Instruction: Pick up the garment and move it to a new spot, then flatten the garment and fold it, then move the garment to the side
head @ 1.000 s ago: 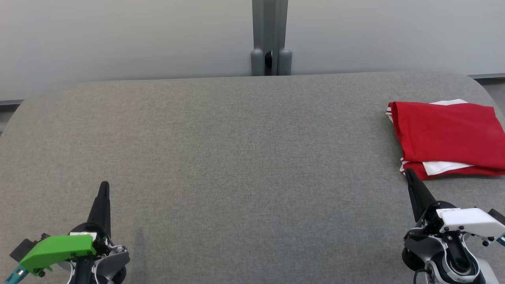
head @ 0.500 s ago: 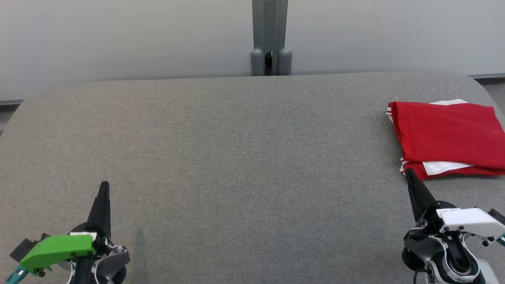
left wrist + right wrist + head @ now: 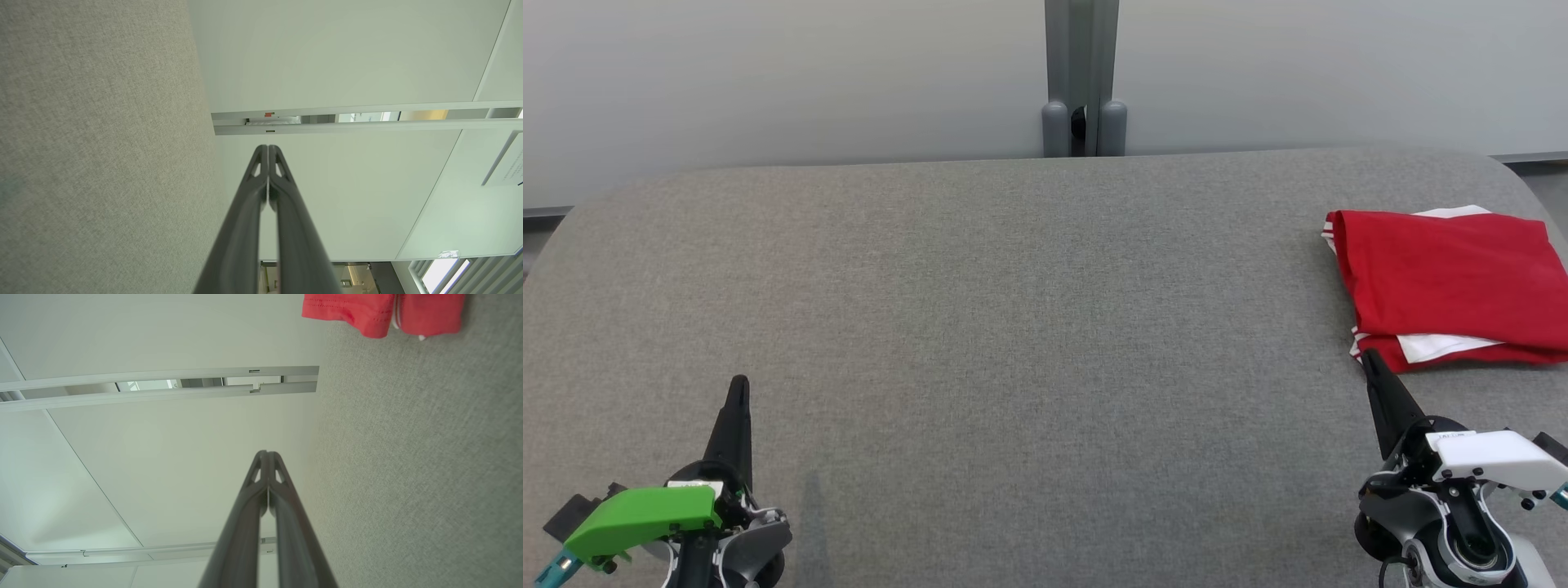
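The garment (image 3: 1450,286) is red with white trim and lies folded at the right edge of the grey table (image 3: 1029,327). Its red hem (image 3: 380,312) also shows at the top of the right wrist view. My right gripper (image 3: 1369,359) is shut and empty, its tip just short of the garment's near left corner; whether it touches the cloth I cannot tell. In the right wrist view the right gripper (image 3: 267,454) has its fingers pressed together. My left gripper (image 3: 739,384) rests at the lower left, shut and empty, far from the garment. The left gripper (image 3: 268,148) shows closed fingers in its own view too.
Pale wall panels (image 3: 768,82) rise behind the table's far edge, joined by a grey post (image 3: 1082,77). The table's corners are rounded. Bare grey felt stretches across the middle and left of the table.
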